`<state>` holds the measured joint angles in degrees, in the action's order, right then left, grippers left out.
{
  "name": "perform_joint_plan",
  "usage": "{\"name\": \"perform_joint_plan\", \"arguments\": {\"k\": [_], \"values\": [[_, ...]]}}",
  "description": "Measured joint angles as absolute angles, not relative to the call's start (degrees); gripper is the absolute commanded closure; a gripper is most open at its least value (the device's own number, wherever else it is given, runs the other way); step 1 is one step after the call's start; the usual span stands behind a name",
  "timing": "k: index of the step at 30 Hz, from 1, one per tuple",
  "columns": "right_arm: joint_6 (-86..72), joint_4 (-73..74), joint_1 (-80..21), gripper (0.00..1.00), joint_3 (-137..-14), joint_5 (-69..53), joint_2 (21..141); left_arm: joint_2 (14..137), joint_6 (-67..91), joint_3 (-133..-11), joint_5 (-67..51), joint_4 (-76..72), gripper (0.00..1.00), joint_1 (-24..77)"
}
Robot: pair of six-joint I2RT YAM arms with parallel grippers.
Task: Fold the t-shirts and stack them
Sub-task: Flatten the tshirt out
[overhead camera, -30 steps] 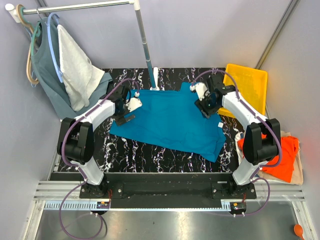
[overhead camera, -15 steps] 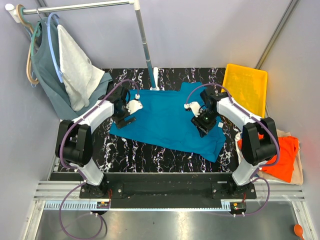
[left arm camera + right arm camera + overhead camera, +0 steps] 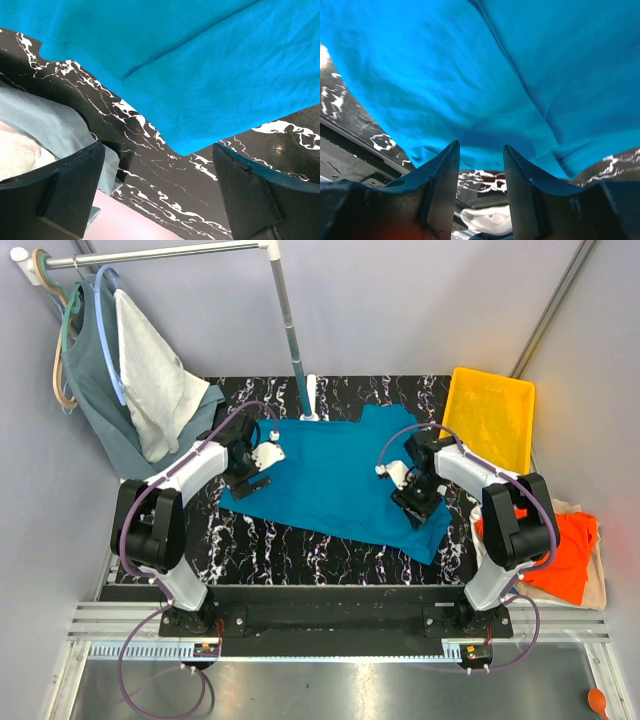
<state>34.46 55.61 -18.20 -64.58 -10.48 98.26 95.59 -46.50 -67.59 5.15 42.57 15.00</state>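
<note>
Teal shirt point(image 3: 335, 480) lies spread flat in the middle of the black marbled table point(image 3: 290, 545), one sleeve toward the far edge, one near corner pointing at the right arm's base. Left gripper point(image 3: 252, 478) is low at the shirt's left edge; fingers point(image 3: 70, 185) spread wide, nothing between them; a hemmed shirt corner and bare table show in the gap. Right gripper point(image 3: 418, 508) is down over the shirt's near right part; fingers point(image 3: 442, 180) a narrow gap apart, pinching nothing visible; shirt hem and table show through the gap; cloth ahead of it is wrinkled.

Orange shirt point(image 3: 568, 550) lies folded off the table's right side, on top of the cream shirt point(image 3: 597, 585), well apart from the teal shirt. Yellow tray point(image 3: 490, 420) sits at the table's far right corner, near the teal sleeve. Grey-green top point(image 3: 90, 380) and white cloth point(image 3: 150, 380) hang from a rail point(image 3: 160, 252) at far left; the top's lower part drapes onto the table corner near the left gripper.
</note>
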Motion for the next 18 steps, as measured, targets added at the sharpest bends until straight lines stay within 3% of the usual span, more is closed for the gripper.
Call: {"name": "perform_joint_plan", "arguments": {"k": [18], "values": [[32.01,54.48,-11.7,0.47,-63.07,-9.69,96.95,95.61,-46.52,-66.59,5.15,43.48,0.06,15.0]]}}
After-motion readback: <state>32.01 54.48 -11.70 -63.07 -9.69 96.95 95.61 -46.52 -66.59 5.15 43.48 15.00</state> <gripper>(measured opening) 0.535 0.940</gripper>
